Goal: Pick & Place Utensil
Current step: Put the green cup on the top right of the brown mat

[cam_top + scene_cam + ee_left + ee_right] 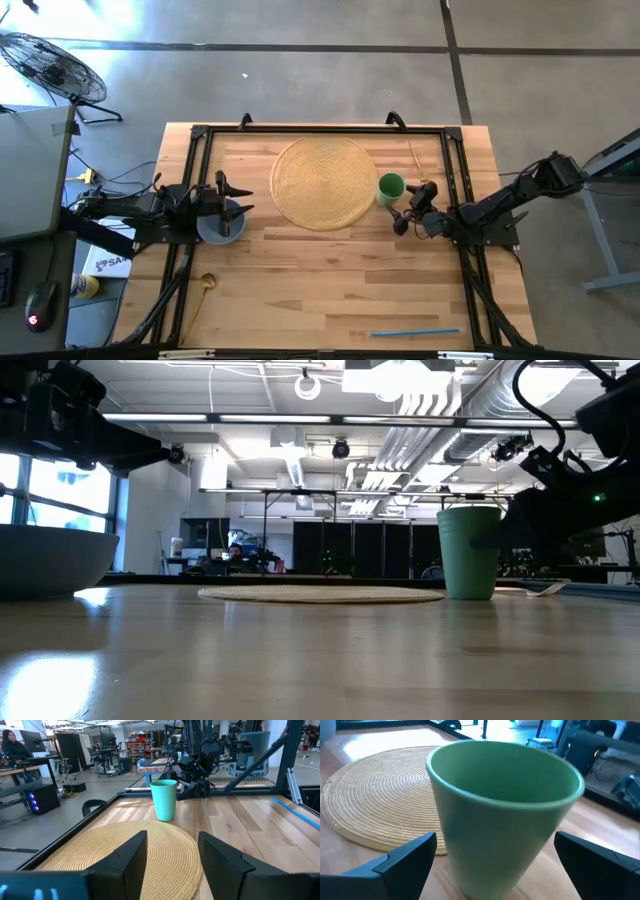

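Ideally, the right gripper (495, 865), fingers spread wide around the green cup (502, 810), centres itself before closing evenly.

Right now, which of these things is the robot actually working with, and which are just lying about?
Probably part of the job: gold spoon; thin gold utensil; green cup, between the open fingers of the right end effector; woven placemat; grey bowl, under the left end effector.

Probably just lying about: blue straw; floor fan; computer mouse.
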Robot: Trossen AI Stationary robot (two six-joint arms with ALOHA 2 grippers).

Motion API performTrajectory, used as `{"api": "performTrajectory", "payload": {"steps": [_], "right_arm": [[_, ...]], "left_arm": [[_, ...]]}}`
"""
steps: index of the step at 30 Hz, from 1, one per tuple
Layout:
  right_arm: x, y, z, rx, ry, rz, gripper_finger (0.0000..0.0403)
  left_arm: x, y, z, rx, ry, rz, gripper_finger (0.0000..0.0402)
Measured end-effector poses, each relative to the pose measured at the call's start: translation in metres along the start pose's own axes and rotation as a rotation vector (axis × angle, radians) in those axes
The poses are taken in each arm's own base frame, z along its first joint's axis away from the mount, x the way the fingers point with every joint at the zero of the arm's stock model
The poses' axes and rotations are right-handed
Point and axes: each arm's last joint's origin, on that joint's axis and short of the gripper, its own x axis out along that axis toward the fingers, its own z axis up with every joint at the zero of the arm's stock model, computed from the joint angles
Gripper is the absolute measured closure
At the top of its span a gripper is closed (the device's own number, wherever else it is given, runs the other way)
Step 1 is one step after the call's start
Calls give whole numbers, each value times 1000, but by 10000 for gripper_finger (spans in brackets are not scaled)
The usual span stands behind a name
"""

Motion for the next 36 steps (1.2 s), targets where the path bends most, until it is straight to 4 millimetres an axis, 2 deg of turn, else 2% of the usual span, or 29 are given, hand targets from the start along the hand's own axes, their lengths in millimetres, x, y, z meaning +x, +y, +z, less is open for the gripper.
{"api": "performTrajectory", "payload": {"steps": [7,16,28,36], "right_arm": [[10,-4,14,-28,-53,42,4],[22,-13,22,-5,-58,115,6],[26,-18,27,24,-93,116,66],[21,-18,54,70,-333,119,65]], "left_arm": [[0,0,0,0,0,0,229],[0,0,0,0,0,0,229],[0,0,0,0,0,0,229],[0,0,0,0,0,0,229]]}}
